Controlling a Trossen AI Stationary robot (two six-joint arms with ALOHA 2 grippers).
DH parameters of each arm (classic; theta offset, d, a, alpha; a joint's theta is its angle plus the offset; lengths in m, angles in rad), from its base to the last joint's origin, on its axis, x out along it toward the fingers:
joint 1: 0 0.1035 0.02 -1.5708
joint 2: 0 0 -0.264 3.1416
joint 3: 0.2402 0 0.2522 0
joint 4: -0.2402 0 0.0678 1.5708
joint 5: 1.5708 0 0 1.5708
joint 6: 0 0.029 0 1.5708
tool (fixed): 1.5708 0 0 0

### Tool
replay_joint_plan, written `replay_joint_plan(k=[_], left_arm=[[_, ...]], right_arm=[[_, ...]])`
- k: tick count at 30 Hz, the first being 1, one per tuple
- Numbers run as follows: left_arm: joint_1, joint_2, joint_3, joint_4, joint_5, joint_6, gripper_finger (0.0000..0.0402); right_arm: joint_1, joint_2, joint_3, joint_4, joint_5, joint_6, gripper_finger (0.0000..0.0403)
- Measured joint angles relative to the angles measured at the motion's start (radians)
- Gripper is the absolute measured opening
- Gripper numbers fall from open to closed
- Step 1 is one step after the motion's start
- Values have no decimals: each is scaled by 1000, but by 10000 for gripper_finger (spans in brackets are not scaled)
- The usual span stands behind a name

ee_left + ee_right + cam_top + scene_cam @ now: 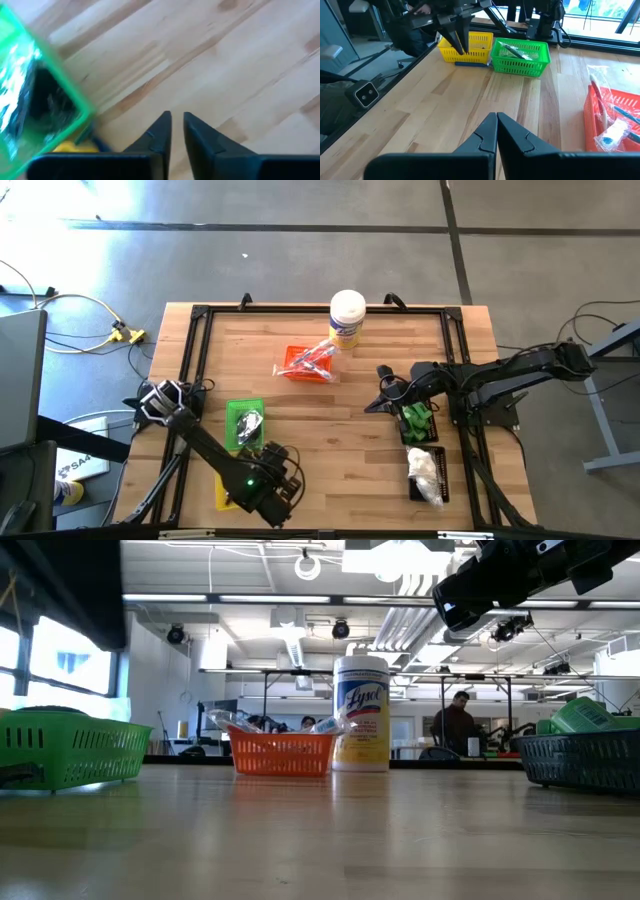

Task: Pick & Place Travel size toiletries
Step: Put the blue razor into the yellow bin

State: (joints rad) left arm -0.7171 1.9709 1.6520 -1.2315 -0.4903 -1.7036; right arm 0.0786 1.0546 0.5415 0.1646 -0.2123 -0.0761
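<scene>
The left gripper (177, 127) hangs over bare wood at about seven o'clock on the table (330, 430), its two dark fingers nearly together with only a thin slit between them and nothing in it. Just beside it stand the yellow tray (466, 47) and the green tray (521, 56); a small blue piece (471, 63) lies on the wood against the yellow tray's foot. The green tray holds shiny clear-wrapped items (247, 423).

The right gripper (496, 129) is closed and empty, at about three o'clock.

Near twelve o'clock, the orange tray (302, 364) carries thin clear-wrapped pink-white sticks (318, 356), next to the white canister (346, 319). At four o'clock a dark tray (417, 423) holds small green bottles (415, 418); at five o'clock another holds white fluffy bags (425, 472).
</scene>
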Motion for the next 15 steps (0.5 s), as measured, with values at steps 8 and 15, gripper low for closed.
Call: replay_joint_plan(k=[8, 15], left_arm=[[20, 26, 2, 95, -48, 58, 2], [18, 118, 1, 156, -37, 42, 1]], right_arm=[[0, 0, 0, 0, 0, 0, 3], [0, 0, 0, 2, 0, 0, 3]])
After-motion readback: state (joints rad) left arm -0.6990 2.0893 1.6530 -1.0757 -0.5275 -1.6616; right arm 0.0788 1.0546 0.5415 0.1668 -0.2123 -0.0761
